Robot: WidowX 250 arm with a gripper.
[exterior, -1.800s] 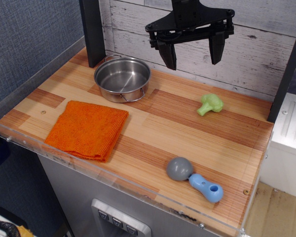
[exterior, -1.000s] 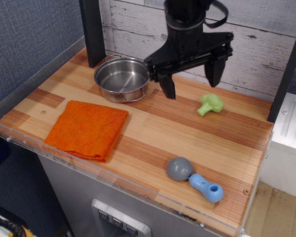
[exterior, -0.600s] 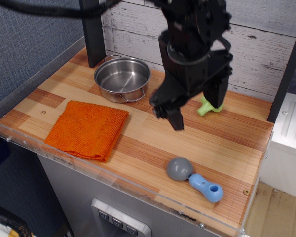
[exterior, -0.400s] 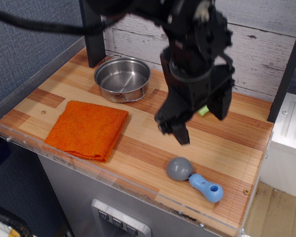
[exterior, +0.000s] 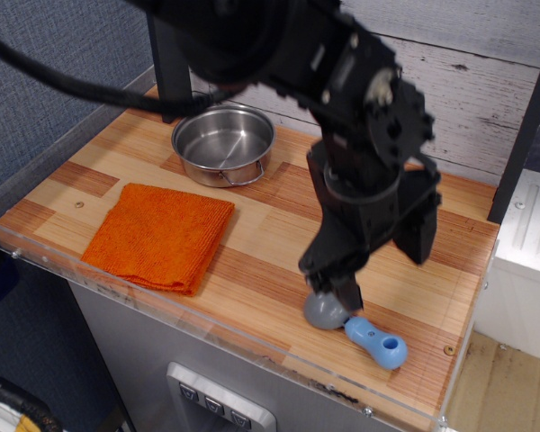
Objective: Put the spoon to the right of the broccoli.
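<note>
The spoon [exterior: 367, 335] lies near the table's front right edge, grey bowl to the left and light-blue handle pointing right. My black gripper [exterior: 380, 263] is open and low over the table, just behind the spoon. Its left finger [exterior: 344, 290] reaches down right behind the spoon's bowl, and its right finger [exterior: 419, 232] stands farther back and to the right. Nothing is held. The broccoli is hidden behind my arm.
A steel pot [exterior: 222, 142] stands at the back left of the wooden table [exterior: 99, 166]. An orange cloth [exterior: 159, 236] lies in front of it. A black post [exterior: 169, 90] rises at the back left. A clear plastic lip [exterior: 207, 335] runs along the front edge.
My gripper has come down from high at the back wall, forward and to the right, to just behind the spoon. It now hides the broccoli. The spoon has not moved.
</note>
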